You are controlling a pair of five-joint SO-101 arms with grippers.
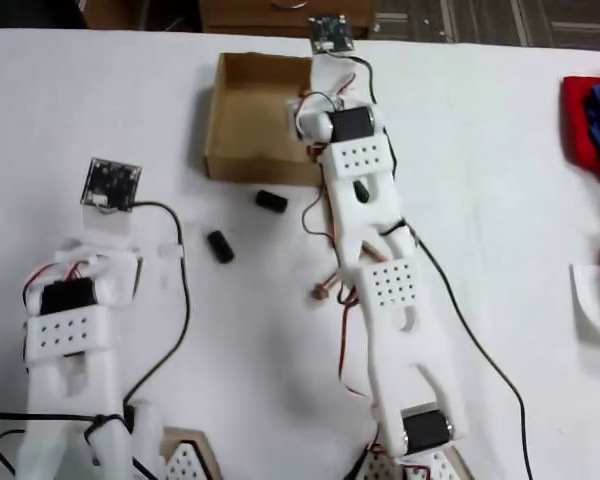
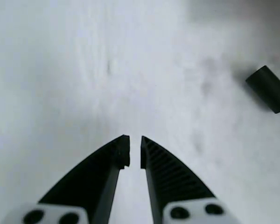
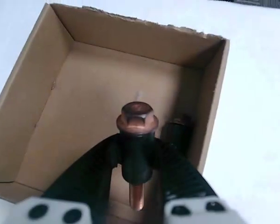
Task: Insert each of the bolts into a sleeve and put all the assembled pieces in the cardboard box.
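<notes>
Gripped tight by our right gripper (image 3: 136, 149), the sleeve (image 3: 136, 169) with its bolt (image 3: 137, 119) points tip-first at the cardboard box (image 3: 37, 93) floor directly below; our left gripper (image 2: 135, 151), all but closed and empty, sits well apart.

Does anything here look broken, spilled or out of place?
Nothing stands out. Two black sleeves lie loose on the table outside the cardboard box, and the right gripper holds a bolt in its sleeve above the box.
</notes>
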